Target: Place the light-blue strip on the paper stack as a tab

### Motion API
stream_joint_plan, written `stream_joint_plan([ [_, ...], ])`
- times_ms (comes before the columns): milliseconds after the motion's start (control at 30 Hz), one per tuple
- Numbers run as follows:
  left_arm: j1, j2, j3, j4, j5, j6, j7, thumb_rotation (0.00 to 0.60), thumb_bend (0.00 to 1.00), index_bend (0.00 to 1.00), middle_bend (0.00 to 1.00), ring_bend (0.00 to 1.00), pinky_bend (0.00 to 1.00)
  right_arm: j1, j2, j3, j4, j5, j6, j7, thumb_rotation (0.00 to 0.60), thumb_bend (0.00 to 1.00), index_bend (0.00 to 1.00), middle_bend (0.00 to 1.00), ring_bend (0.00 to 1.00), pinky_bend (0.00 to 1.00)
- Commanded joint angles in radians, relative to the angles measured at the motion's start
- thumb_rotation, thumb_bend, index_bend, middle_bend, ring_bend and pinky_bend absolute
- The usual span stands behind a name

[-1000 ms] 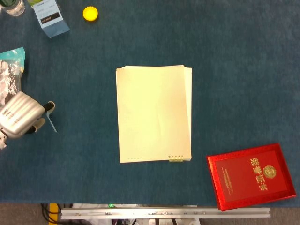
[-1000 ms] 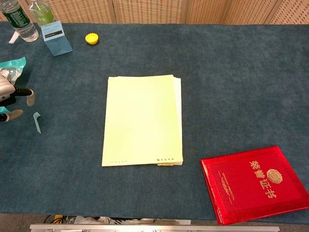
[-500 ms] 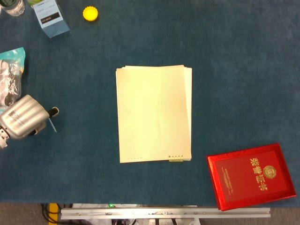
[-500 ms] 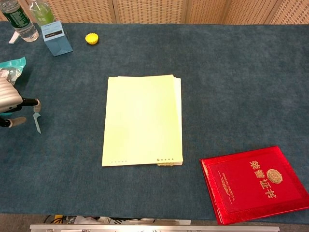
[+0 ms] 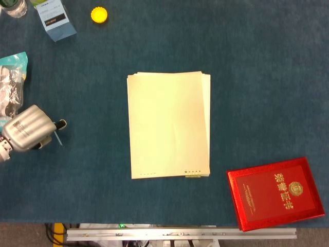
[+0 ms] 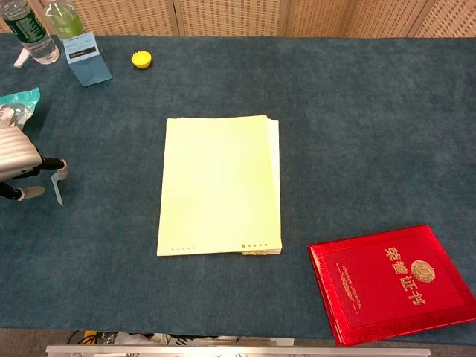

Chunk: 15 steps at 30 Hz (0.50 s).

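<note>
At the far left of the blue cloth surface, the left hand reaches with open fingers to pinch the thin light-blue strip by its upper end, presumably so its length hangs free to lay on the pale-yellow paper stack, well apart; right hand unseen

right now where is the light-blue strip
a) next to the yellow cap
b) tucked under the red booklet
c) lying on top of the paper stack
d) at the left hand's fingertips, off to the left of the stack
d: the light-blue strip sits at the fingertips of the left hand, well left of the paper stack and apart from it.
</note>
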Motion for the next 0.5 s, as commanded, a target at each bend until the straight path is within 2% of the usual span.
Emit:
stream_joint_plan([
  [33,0.001,-0.013,0.009,0.019,-0.004,0.006,-0.012,0.600,0.34,0.38,0.97,0.98,0.99,0.001,-0.001,0.000,-0.003,-0.001,0.000,-0.006,0.600,0.38,0.37,0.42,0.47,0.44],
  [500,0.013,-0.068,0.032,0.110,-0.026,0.025,-0.075,0.600,0.34,0.42,0.97,0.99,0.99,-0.003,-0.001,0.000,-0.020,-0.006,0.013,-0.024,0.600,0.38,0.37,0.42,0.47,0.44],
])
